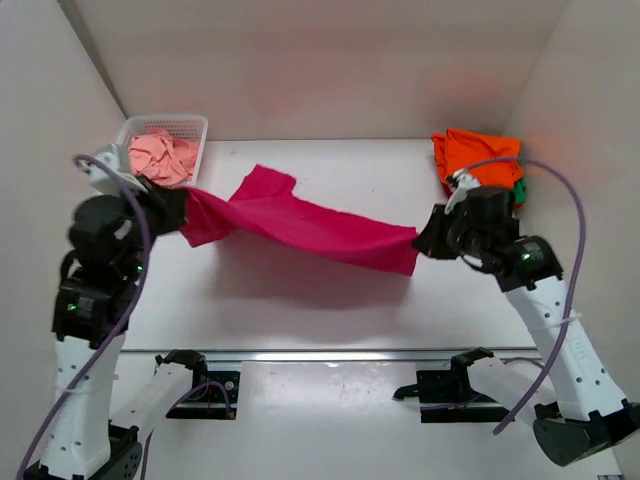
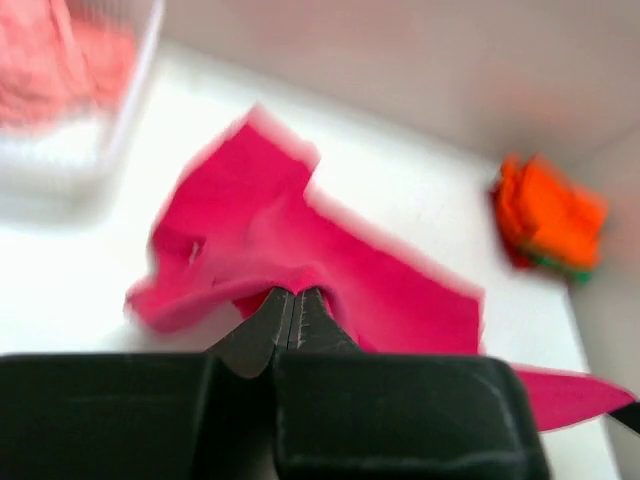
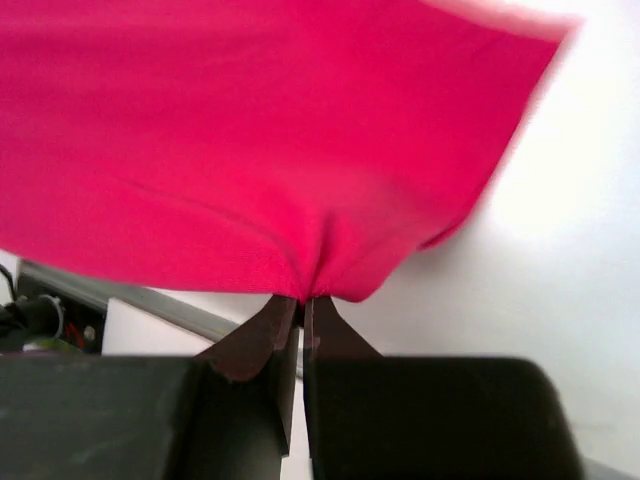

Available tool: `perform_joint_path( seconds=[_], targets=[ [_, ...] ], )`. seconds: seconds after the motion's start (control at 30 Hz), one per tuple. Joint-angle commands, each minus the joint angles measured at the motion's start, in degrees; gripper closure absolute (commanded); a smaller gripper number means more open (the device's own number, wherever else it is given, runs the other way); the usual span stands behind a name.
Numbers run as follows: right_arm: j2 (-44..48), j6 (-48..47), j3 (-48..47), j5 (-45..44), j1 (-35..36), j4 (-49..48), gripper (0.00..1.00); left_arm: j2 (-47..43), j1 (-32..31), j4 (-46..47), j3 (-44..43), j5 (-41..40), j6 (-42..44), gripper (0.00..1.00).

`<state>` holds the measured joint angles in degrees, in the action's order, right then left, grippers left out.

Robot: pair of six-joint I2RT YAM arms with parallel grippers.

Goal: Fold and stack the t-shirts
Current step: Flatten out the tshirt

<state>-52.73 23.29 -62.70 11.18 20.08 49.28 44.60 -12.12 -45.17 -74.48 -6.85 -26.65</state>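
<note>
magenta-pink t-shirt [image 1: 310,225] hangs stretched across the middle of the overhead frame, pulled out between the two arms and sagging a little, with its shadow on the white bench [image 1: 340,300] below. the left fingers [image 2: 268,322] are pressed together on a bunched edge of this cloth at the left of the overhead frame, just in front of the basket. the right fingers [image 3: 262,332] are pinched together on the opposite edge, right of centre, and the fabric puckers where they bite. one sleeve sticks out toward the upper middle of the frame. an orange t-shirt [image 1: 478,155] lies folded in the upper right corner of the bench, on top of a green t-shirt [image 1: 520,190] that shows only at its edge. a crumpled salmon-pink t-shirt [image 1: 160,155] fills the white mesh basket [image 1: 195,122] at the upper left.
</note>
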Motion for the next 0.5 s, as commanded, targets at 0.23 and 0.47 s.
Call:
perform_joint_path(
  seconds=[0.23, 0.47],
  targets=[
    [-7.2, -19.34, -35.55, -5.99, 1.28, 18.22, 1.0, 9.53, -4.48, -1.06, -39.23, -10.46, 8.72, 1.0],
    [-11.68, -24.5, -38.82, 1.73, -4.86, 11.03, 1.0, 13.58, -5.55, 1.22, -38.49, -6.96, 9.61, 0.99]
  ],
)
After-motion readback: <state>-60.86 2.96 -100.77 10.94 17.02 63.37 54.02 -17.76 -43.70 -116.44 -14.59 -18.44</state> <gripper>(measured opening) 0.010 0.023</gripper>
